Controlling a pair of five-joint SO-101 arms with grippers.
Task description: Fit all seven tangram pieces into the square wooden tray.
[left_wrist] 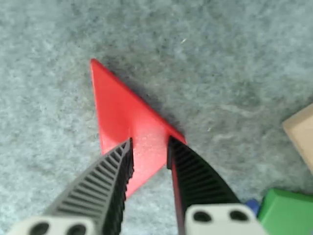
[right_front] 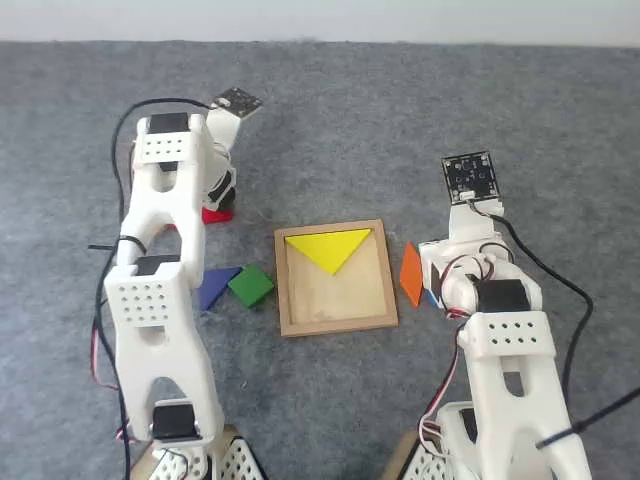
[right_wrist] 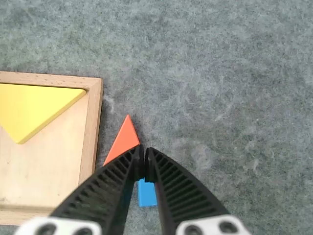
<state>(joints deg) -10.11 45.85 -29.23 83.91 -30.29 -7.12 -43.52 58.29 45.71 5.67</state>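
Grey felt mat (right_front: 350,120) thruout; pale strip (right_front: 320,18) (far edge) behind.

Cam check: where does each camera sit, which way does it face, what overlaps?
High view: fixed above the table, looking down over it; left arm and right arm flank the wooden tray.
Left wrist view: on the left wrist, aimed down past the left claw, open, at the red triangle.
Right wrist view: on the right wrist, aimed down past the right claw, shut, at the orange parallelogram beside the tray.
Shared: high and right wrist views both show the tray's yellow triangle.
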